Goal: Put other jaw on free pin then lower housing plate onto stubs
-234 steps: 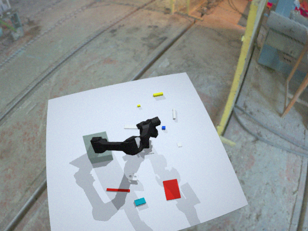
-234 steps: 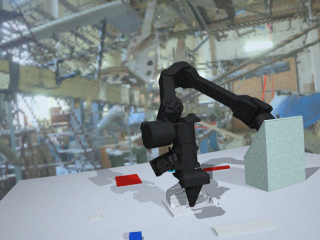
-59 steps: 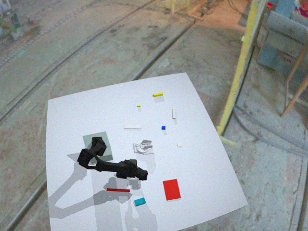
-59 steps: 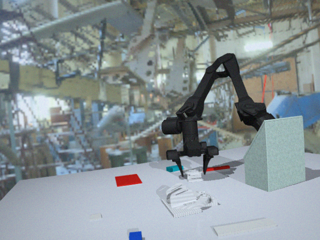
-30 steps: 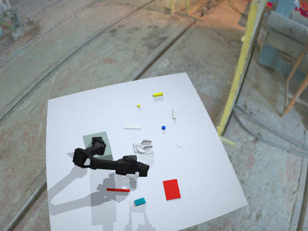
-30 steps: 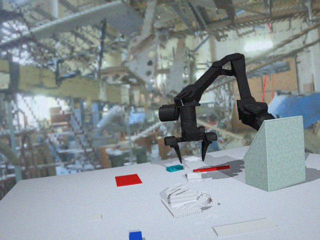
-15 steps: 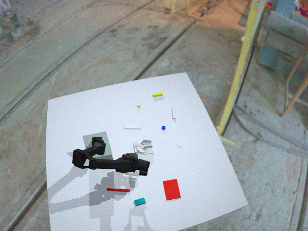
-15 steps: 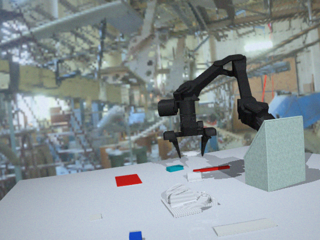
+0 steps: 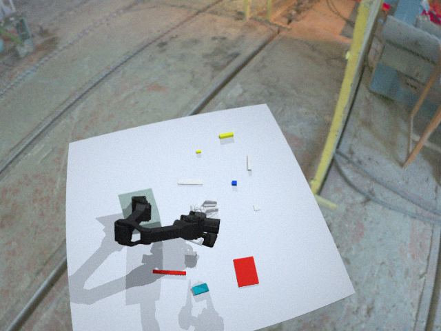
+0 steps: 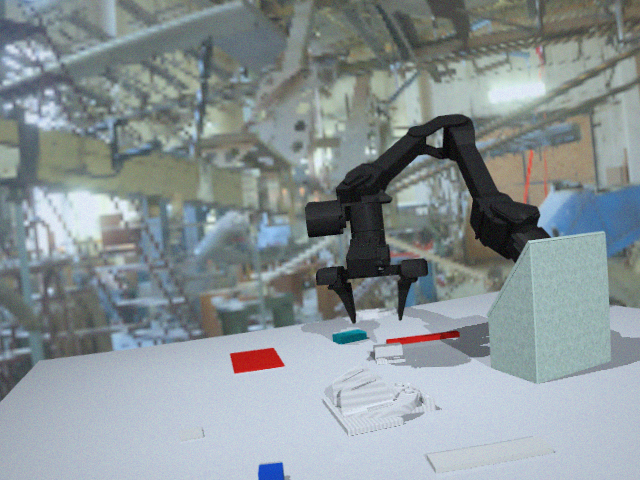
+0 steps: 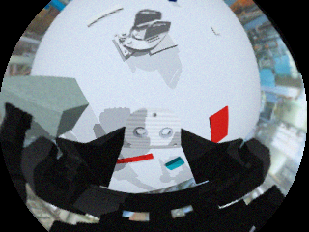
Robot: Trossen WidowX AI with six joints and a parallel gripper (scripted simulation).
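Housing plate [image 9: 196,242] [image 10: 379,313] [image 11: 154,120] up in the air, spanning the gap between the fingertips of the gripper [image 9: 209,233] [image 10: 378,319] [image 11: 153,130]! The jaws are spread wide, nearly their full reach, and they have hold of it across its width, its two round features facing the wrist camera. Below, near the red bar [image 9: 169,272] [image 10: 423,337] [image 11: 136,159], a small white block [image 9: 190,253] [image 10: 388,352] sits on the table [image 9: 107,160] [image 10: 129,403] [image 11: 193,72].

Out to the base assembly [image 9: 210,205] [image 10: 361,400] [image 11: 145,41], well apart from the plate: two toothed jaws appear to be in place, so the second jaw looks done, though I can't tell whether the teeth mesh. Still to come: carry the plate across, line it up over both stubs, lower it level, let go and back off. Past halfway, I'd judge.
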